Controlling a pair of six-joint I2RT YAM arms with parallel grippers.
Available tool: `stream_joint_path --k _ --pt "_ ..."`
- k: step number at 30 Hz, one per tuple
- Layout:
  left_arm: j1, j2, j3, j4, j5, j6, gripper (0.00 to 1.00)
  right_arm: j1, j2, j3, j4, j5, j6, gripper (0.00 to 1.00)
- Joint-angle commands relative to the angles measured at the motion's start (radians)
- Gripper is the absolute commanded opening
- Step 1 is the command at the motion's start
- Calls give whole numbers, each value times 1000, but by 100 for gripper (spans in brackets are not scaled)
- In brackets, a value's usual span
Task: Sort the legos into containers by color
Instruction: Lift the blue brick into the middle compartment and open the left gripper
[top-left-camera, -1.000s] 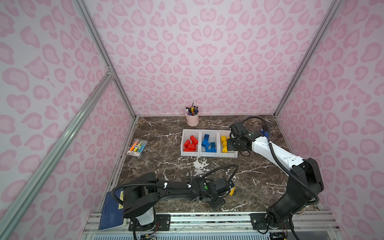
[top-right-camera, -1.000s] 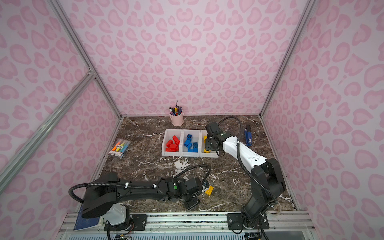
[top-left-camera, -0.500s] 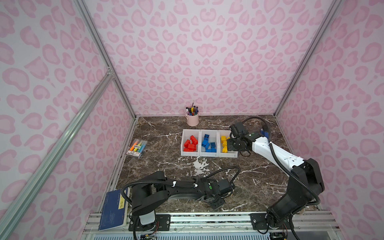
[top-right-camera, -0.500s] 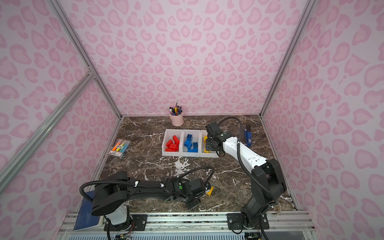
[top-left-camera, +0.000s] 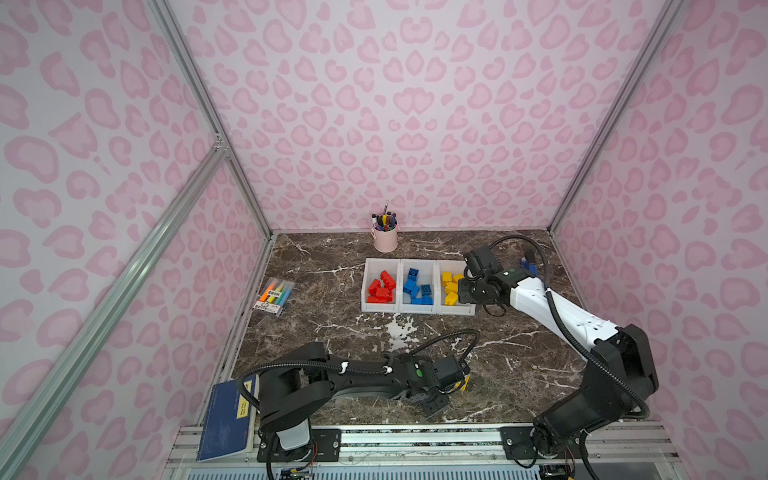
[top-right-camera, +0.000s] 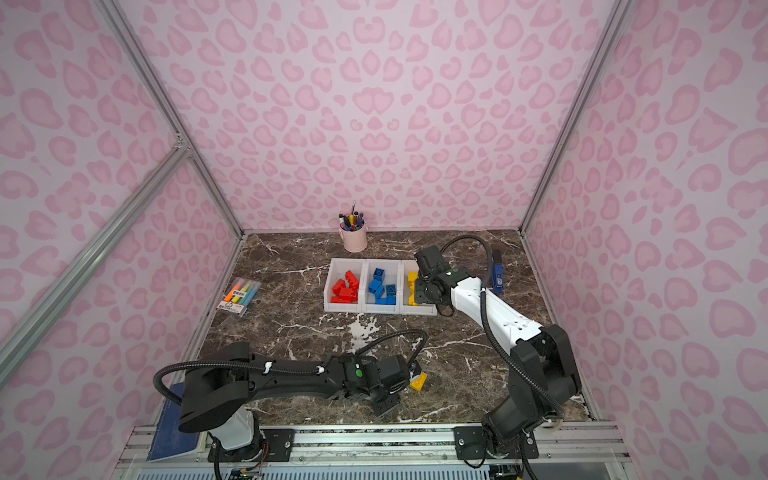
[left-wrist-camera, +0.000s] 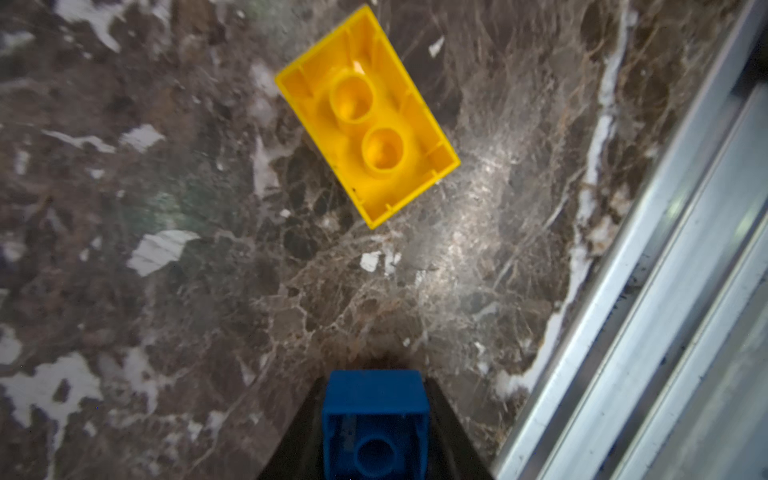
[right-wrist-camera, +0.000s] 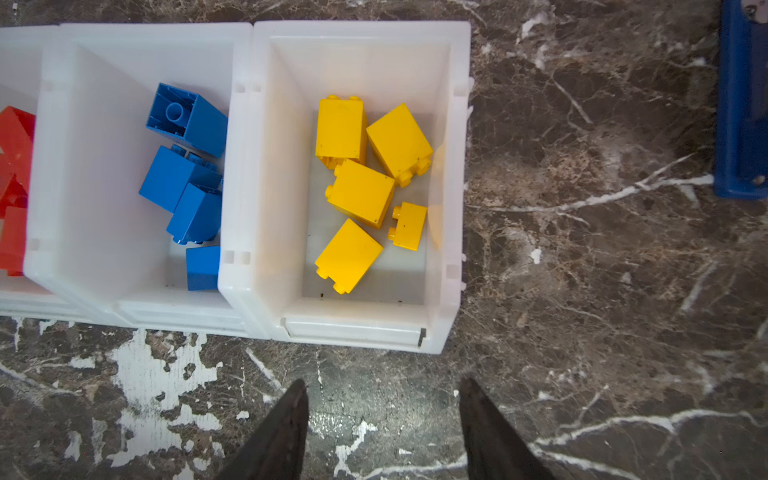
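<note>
My left gripper (left-wrist-camera: 375, 386) is clamped on a blue lego (left-wrist-camera: 374, 432), which is cut off at the frame edge and hidden under the wrist in both top views. Just ahead, a yellow lego (left-wrist-camera: 368, 116) lies hollow side up on the table (left-wrist-camera: 166, 291), its long axis slanted across my line. The blue container (top-left-camera: 417, 309), the middle one, sits well apart toward the back. My right gripper (right-wrist-camera: 383, 388) hangs open and empty before the yellow container (right-wrist-camera: 357, 29), nearer that row.

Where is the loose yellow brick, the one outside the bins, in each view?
Top view: yellow brick low centre, near the front edge.
Top view: same place.
Left wrist: upper centre, hollow side showing.
Right wrist: not in it.
Landmark: metal front rail.
</note>
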Motion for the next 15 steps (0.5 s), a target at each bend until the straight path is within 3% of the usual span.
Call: stream_joint_path --k 1,8,15 --pt "60 -28 8 23 -4 7 33 -4 -17 -10 9 23 6 59" --pt "264 -15 181 -23 -5 146 33 -11 -77 -24 -13 46 6 59" --pt "490 164 474 -55 22 199 33 -17 -162 -85 -19 58 28 58"
